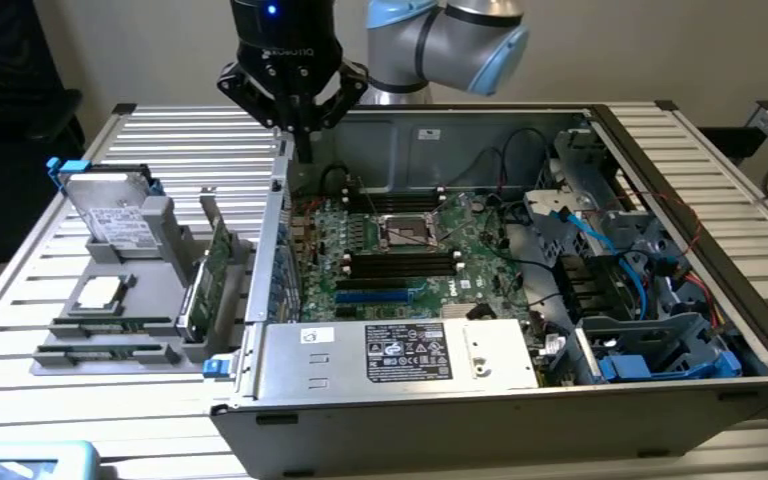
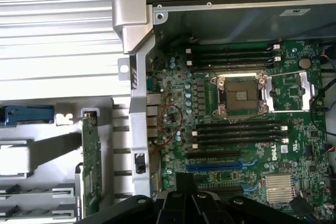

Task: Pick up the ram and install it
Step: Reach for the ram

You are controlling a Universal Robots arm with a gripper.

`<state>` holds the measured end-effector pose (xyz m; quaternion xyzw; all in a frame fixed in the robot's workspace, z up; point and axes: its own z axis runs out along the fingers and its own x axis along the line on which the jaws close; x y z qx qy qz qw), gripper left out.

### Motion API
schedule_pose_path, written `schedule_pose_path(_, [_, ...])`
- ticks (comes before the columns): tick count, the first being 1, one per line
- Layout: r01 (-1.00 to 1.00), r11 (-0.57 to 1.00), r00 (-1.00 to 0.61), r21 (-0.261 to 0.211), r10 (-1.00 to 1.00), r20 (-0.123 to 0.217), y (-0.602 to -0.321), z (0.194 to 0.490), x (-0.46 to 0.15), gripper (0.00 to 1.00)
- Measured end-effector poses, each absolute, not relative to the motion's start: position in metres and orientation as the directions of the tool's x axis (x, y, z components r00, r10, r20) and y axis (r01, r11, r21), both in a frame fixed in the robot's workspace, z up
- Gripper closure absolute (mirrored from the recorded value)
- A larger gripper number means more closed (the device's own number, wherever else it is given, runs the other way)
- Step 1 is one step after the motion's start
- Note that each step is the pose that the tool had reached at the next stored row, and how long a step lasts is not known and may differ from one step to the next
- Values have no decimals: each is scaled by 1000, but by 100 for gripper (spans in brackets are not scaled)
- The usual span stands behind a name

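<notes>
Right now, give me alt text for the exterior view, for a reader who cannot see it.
The robot's shut tool hangs above a far corner of an open computer case, whose motherboard shows an empty processor socket. At the exterior view's left, a grey holder carries spare parts.

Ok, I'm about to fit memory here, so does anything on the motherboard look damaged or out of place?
Nothing looks damaged or askew. On the motherboard, the CPU socket sits open and empty, and the memory slots look empty.
</notes>
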<state>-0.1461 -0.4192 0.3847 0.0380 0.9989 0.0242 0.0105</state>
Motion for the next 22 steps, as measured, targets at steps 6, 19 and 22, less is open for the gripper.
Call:
schedule_pose_path(6, [75, 996, -997, 49, 76, -19, -429, 384, -166, 89])
schedule_pose_path(19, [75, 996, -997, 53, 77, -18, -456, 379, -203, 89])
schedule_pose_path(22, [76, 996, -997, 55, 77, -16, -463, 376, -209, 89])
